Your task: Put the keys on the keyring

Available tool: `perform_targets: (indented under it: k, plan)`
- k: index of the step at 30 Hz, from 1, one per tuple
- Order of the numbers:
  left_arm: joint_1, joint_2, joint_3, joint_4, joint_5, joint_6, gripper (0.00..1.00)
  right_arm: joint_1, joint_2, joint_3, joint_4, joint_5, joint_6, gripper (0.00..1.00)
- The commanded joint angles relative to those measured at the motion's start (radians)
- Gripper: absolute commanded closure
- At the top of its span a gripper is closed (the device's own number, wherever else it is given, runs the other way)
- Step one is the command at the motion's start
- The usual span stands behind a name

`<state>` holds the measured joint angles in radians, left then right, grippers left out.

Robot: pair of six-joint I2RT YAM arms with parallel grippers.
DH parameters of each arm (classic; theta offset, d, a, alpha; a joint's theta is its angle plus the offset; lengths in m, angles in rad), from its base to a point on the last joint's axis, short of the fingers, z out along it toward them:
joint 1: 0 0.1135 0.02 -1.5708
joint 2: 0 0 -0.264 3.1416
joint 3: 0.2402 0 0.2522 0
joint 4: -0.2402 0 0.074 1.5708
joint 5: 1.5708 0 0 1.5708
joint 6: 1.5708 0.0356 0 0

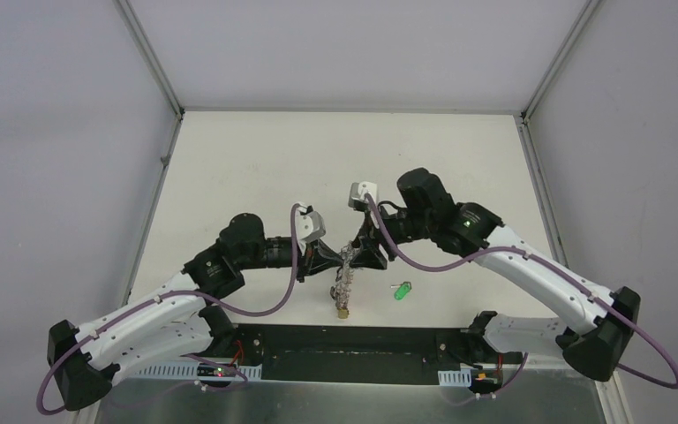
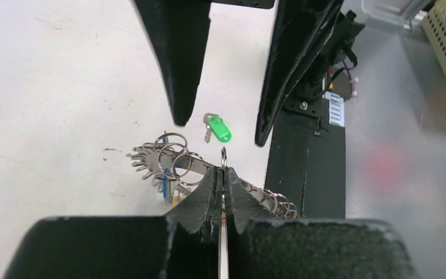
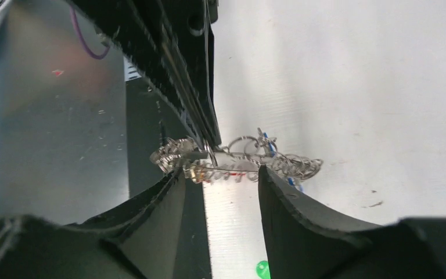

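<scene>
1. Closest to the lens in the left wrist view, the left pincer (image 2: 223,174) is pressed together on a thin silvery loop of the keyring (image 2: 168,160), which pokes up edge-on between its tips.
2. We see the keyring held well above the bench (image 1: 318,159), between the two arms. Its bunch of small keys and rings hangs loosely down and out to the side.
3. Facing it, the right pincer (image 3: 219,174) stands spread and straddles the bunch. We see nothing gripped between its fingers.
4. We find the green key (image 2: 218,128) lying flat on the bench, apart from the ring and on the right arm's side.
5. A blue tag (image 2: 165,186) shows among the bunch. The green key is not yet threaded on.
6. We judge the keyring light but awkward: thin, hard, slippery wire, with a bunch that swings and tangles. A firm pinch on the bare wire, clear of the dangling keys, suits it best.
7. We judge the green key very light and easy to skid along the bench. We would take it by the plastic tag across its flat faces, leaving the metal end free for threading.
</scene>
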<state>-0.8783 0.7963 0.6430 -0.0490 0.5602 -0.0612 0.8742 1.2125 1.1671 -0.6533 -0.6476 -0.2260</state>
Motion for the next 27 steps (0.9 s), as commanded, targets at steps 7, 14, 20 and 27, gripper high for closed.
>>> perform_targets:
  k: [7,14,20,27]
  plan:
    - [-0.010,-0.151,-0.137,0.536,-0.130,-0.143,1.00,-0.027,-0.284,-0.277,0.564,0.084,0.159,0.46]
    - [-0.009,-0.135,-0.194,0.780,-0.127,-0.185,1.00,-0.029,-0.338,-0.344,0.743,0.044,0.185,0.49]
    - [-0.010,-0.107,-0.210,0.879,-0.119,-0.207,1.00,-0.029,-0.348,-0.382,0.894,-0.031,0.203,0.67]
    - [-0.010,-0.105,-0.207,0.878,-0.116,-0.207,1.00,-0.028,-0.331,-0.388,0.946,-0.067,0.219,0.83]
